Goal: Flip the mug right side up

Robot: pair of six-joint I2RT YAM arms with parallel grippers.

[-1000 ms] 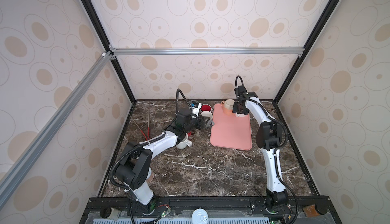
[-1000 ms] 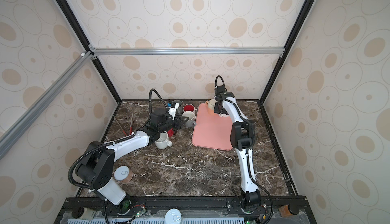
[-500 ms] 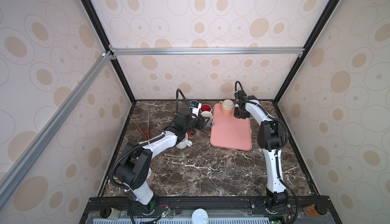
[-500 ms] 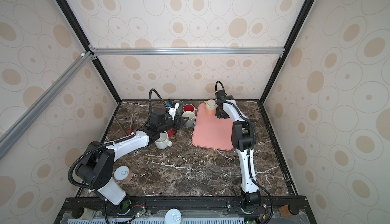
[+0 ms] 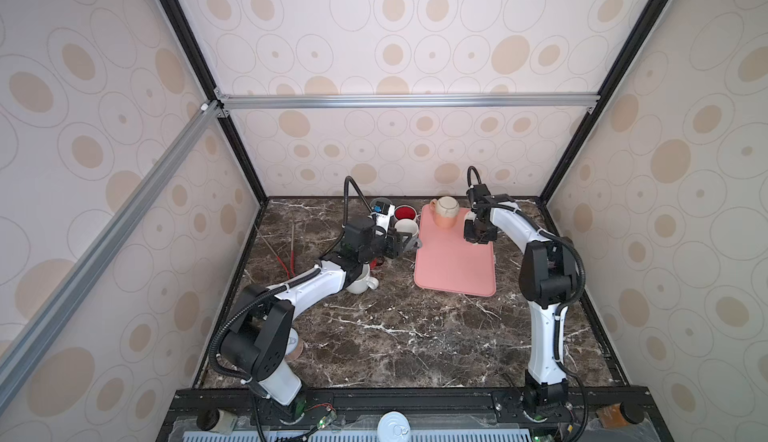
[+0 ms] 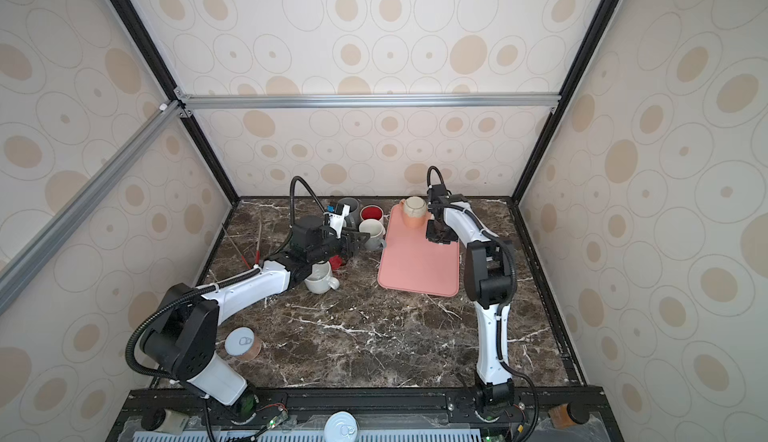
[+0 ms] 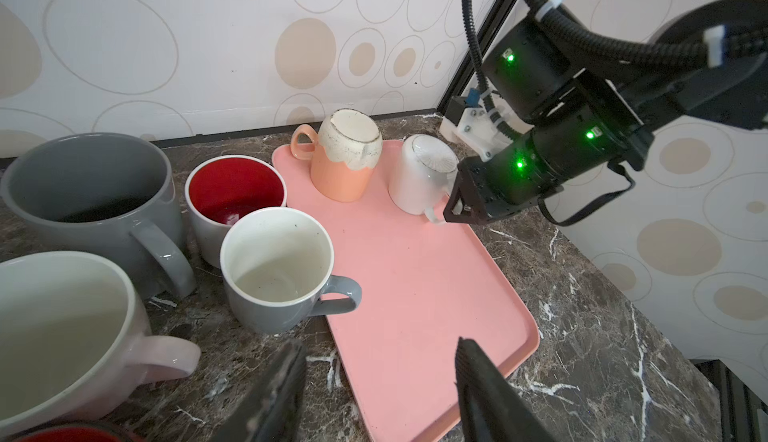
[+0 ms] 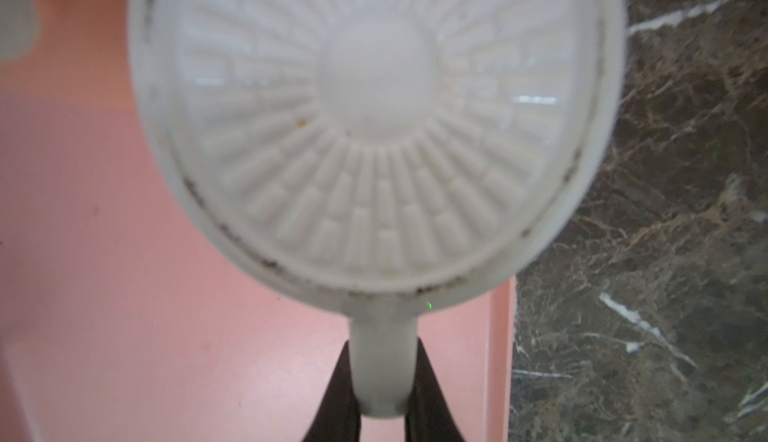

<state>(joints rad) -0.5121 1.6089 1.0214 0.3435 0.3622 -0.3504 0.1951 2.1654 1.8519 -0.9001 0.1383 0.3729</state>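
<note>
A white mug [image 7: 424, 173] stands upside down at the pink tray's [image 7: 415, 273] far right corner, its ribbed base [image 8: 374, 119] facing up. My right gripper [image 8: 384, 373] is shut on its handle [image 8: 382, 361], one black finger on each side. In both top views the right gripper [image 5: 478, 234] [image 6: 438, 234] hides most of that mug. An orange and cream mug [image 5: 445, 211] [image 6: 413, 212] also sits upside down on the tray, to the left of the white one. My left gripper [image 7: 378, 348] [image 5: 409, 242] is open and empty over the tray's left edge.
Upright mugs crowd the marble left of the tray: a big grey one [image 7: 87, 194], a red-lined one [image 7: 235, 194], a grey one with white inside [image 7: 278, 265] and a cream one [image 7: 54, 327]. Red sticks [image 5: 291, 248] lie far left. A can [image 6: 241, 342] stands by the left arm's base.
My right gripper has moved from beside the orange mug toward the front, along the tray's right side, and has shut on the white mug's handle. The left arm has barely moved.
</note>
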